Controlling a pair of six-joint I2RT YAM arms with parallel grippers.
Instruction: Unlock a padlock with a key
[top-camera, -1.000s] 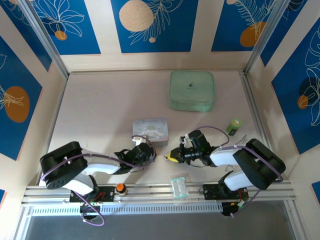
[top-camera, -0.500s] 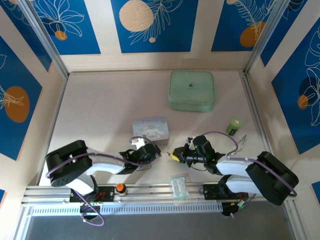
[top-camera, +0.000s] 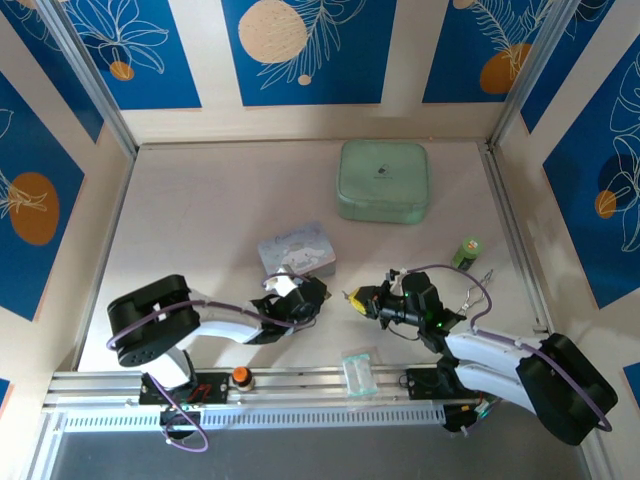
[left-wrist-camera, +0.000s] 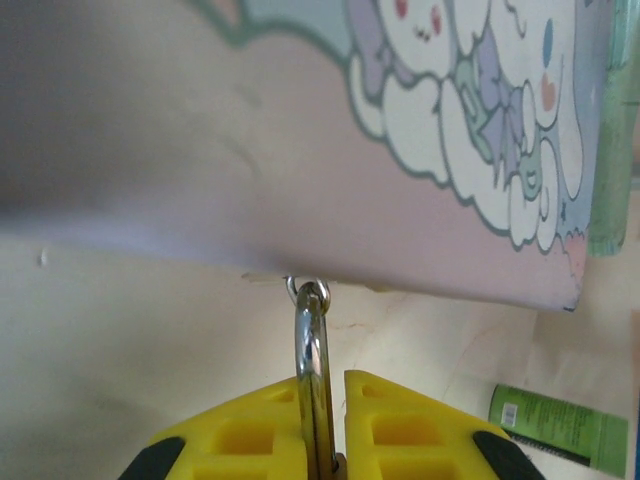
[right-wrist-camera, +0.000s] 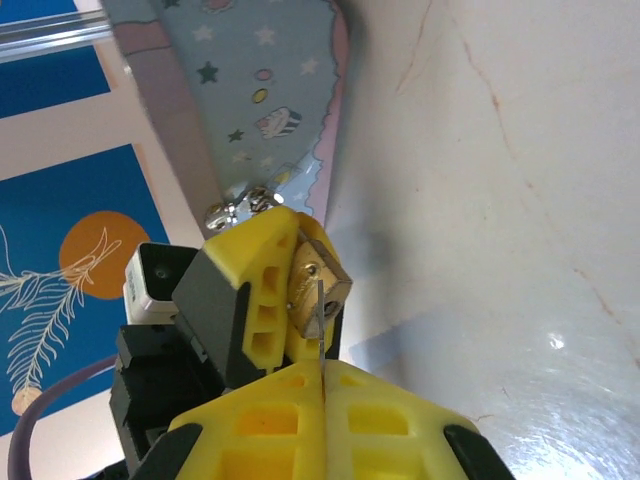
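Seen from above, two robot arms reach toward each other low over a pale table (top-camera: 200, 210), their yellow-tipped grippers nearly meeting just in front of a pastel blue cartoon box (top-camera: 297, 250). The left gripper (top-camera: 308, 300) lies just below the box's near right corner. The right gripper (top-camera: 352, 298) points at it from the right, a small gap between them. In the left wrist view, the left gripper's two yellow fingers (left-wrist-camera: 250, 425) are closed on the padlock, with its thin silver shackle (left-wrist-camera: 311, 350) standing upright out of the narrow slit between them and its top close to the box's lower edge. In the right wrist view, the padlock (right-wrist-camera: 320, 280) shows as a small brass block pinched at the tip of the left gripper's fingers, its flat end turned toward the camera. The right gripper's fingers (right-wrist-camera: 390, 420) are pressed together on the key (right-wrist-camera: 320, 320), seen edge-on as a thin silver line rising from between them. The key's tip is still a little short of the brass end of the padlock. Farther back on the table lies a mint green case (top-camera: 384, 180), a small green cylinder (top-camera: 467, 252) stands to the right, and a clear packet (top-camera: 359, 372) lies at the near edge.
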